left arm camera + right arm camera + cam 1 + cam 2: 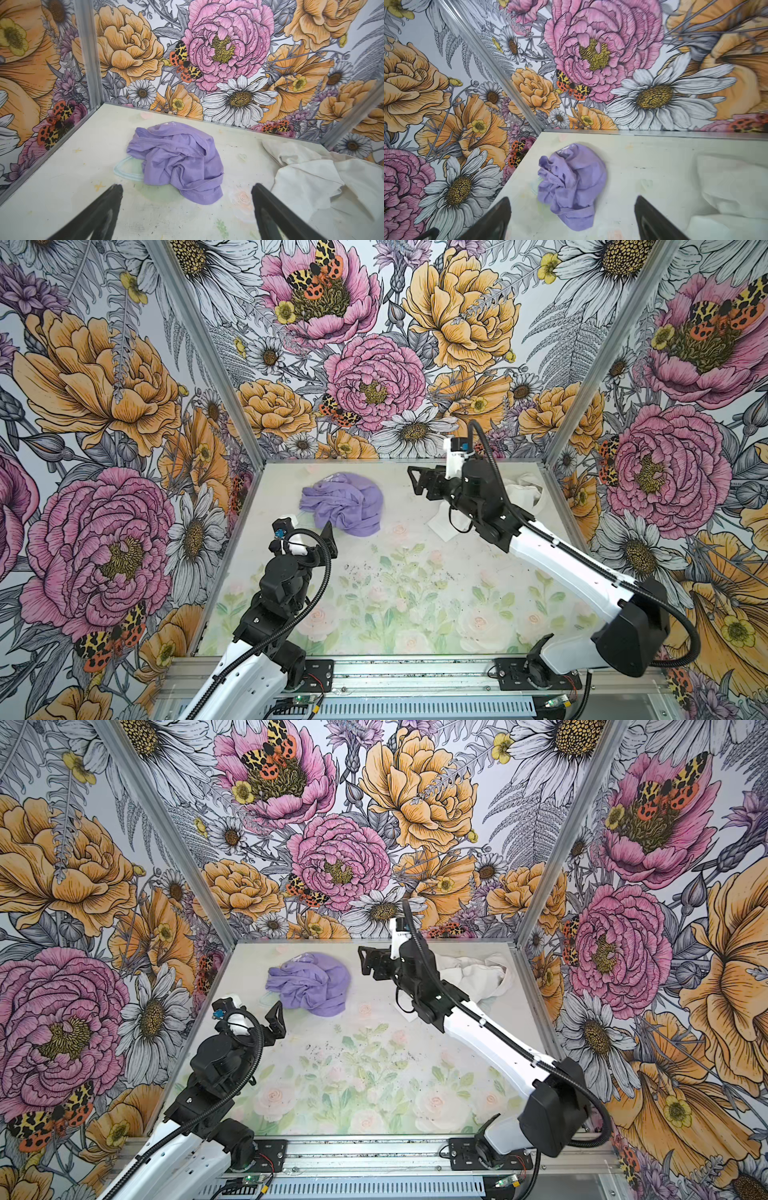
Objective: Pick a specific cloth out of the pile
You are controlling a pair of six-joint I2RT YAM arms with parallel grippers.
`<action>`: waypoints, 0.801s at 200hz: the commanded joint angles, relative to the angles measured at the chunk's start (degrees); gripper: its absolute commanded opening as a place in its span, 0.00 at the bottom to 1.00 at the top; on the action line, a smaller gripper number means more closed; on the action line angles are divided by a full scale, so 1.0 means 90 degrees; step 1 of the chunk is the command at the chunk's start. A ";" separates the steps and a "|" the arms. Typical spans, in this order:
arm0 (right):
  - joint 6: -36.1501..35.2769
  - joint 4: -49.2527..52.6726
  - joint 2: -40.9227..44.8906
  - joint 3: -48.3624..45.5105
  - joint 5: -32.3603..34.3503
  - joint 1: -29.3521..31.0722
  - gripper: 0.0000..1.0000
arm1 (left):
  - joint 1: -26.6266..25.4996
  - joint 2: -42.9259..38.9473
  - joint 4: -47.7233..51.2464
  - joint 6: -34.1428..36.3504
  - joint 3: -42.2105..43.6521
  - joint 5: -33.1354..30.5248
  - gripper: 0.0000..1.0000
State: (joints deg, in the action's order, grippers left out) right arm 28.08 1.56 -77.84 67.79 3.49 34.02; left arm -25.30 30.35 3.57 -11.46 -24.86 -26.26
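The cloth (343, 506) (309, 984) is a crumpled lavender shirt with faint white lettering, lying alone at the back left of the table; both wrist views show it too (178, 160) (571, 182). The pile (528, 489) (473, 973) (311, 176) of white garments sits in the back right corner, partly hidden behind my right arm. My left gripper (330, 539) (277, 1021) (187, 187) stands open and empty just in front of the cloth's near left edge. Raised to the right of the cloth, my right gripper (414, 481) (363, 961) (572, 199) is open, nothing between its fingers.
Flower-printed walls with metal corner posts (208, 344) close in the table (395, 593) on three sides. A metal rail (415, 672) holding both arm bases runs along the front edge. A loose white piece (442, 526) lies under my right arm.
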 commanded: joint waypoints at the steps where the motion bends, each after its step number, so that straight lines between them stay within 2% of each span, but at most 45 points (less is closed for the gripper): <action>1: -0.0861 -0.0452 0.0796 -0.0953 0.0579 -0.0363 0.94 | 0.0066 0.0295 -0.1444 0.0457 0.0427 -0.1058 0.99; 20: -0.1267 -0.0269 0.1522 -0.1733 0.0919 -0.0782 0.99 | 0.0165 0.0683 -0.2472 0.0856 0.0857 -0.1432 0.99; 37: -0.1362 -0.0242 0.2076 -0.2467 0.1081 -0.1315 1.00 | 0.0427 0.1088 -0.3170 0.1108 0.1144 -0.1505 0.99; 71: -0.1420 -0.0374 0.2675 -0.3744 0.1464 -0.2456 1.00 | 0.1335 0.1912 -0.4321 0.1259 0.1604 -0.0925 0.99; 109: -0.1431 -0.1357 0.2561 -0.4816 0.1476 -0.3411 1.00 | 0.2077 0.2806 -0.5490 0.1176 0.1979 -0.0141 0.99; 160: -0.1992 -0.3908 0.1635 -0.5828 0.1386 -0.3706 0.99 | 0.2412 0.4334 -0.7018 0.1313 0.1932 0.0730 0.99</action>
State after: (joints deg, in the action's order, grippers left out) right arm 13.13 -17.30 -59.16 17.89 16.25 1.41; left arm -4.56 65.19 -48.51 -1.06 -7.42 -25.71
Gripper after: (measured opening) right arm 0.995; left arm 0.986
